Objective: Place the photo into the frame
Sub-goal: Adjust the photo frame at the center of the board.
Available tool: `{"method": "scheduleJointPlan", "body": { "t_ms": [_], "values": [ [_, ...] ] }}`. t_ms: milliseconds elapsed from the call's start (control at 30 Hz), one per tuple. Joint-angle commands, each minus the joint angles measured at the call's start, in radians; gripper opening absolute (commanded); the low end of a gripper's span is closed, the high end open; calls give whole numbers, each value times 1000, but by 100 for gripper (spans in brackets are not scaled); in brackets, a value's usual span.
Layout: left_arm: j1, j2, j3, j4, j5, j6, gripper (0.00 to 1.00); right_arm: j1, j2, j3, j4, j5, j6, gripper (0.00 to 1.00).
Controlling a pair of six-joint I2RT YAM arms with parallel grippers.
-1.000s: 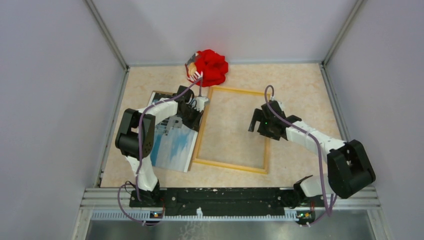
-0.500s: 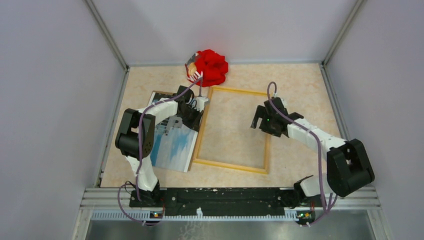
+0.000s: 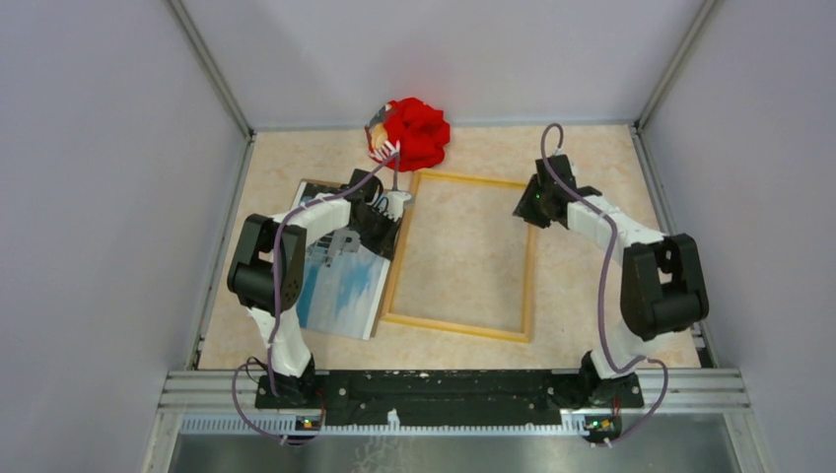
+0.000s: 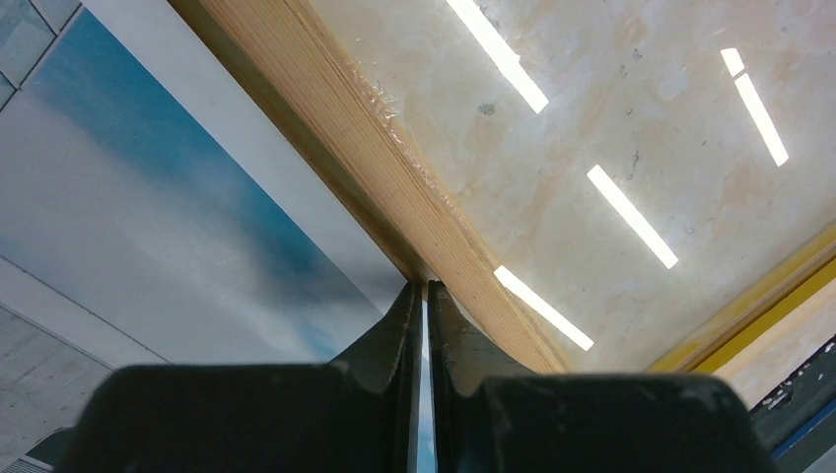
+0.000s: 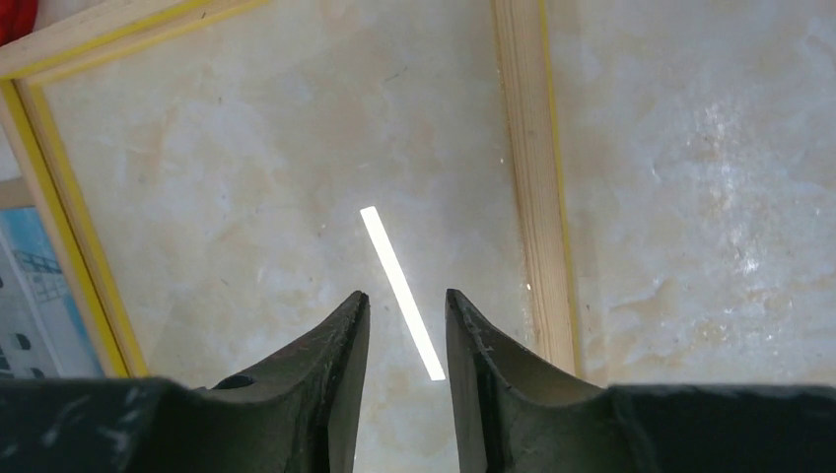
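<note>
The photo (image 3: 340,286), blue sky and a pale building, lies left of the frame (image 3: 463,325), its right edge along the frame's left bar. My left gripper (image 3: 394,204) is at the middle of the photo's right edge by the frame's left bar. In the left wrist view its jaws (image 4: 426,286) are pinched on the photo's (image 4: 148,217) white margin beside the wooden bar (image 4: 394,158). My right gripper (image 3: 524,209) hovers over the frame's right bar near the far corner. It (image 5: 406,296) stands partly open and empty, with that bar (image 5: 532,177) just to its right.
A red crumpled object (image 3: 416,133) sits at the back wall just beyond the frame's far left corner. A brown backing board (image 3: 313,187) pokes out under the photo's far end. Walls close in the table on three sides.
My right arm has swung back and right, from the frame's middle right to its far right part, and its jaws have narrowed. The left arm and the photo have not moved.
</note>
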Motion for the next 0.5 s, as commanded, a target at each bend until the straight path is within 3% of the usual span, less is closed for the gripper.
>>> {"method": "scheduleJointPlan", "body": {
  "t_ms": [0, 233, 467],
  "values": [
    [-13, -21, -10, -14, 38, 9, 11, -2, 92, 103, 10, 48, -13, 33],
    [-15, -42, -26, -13, 51, 13, 11, -2, 213, 167, -14, 89, -31, 32],
    [-65, -71, -60, -8, 38, 53, 13, -2, 206, 171, -18, 81, -41, 33]
  ]
}}
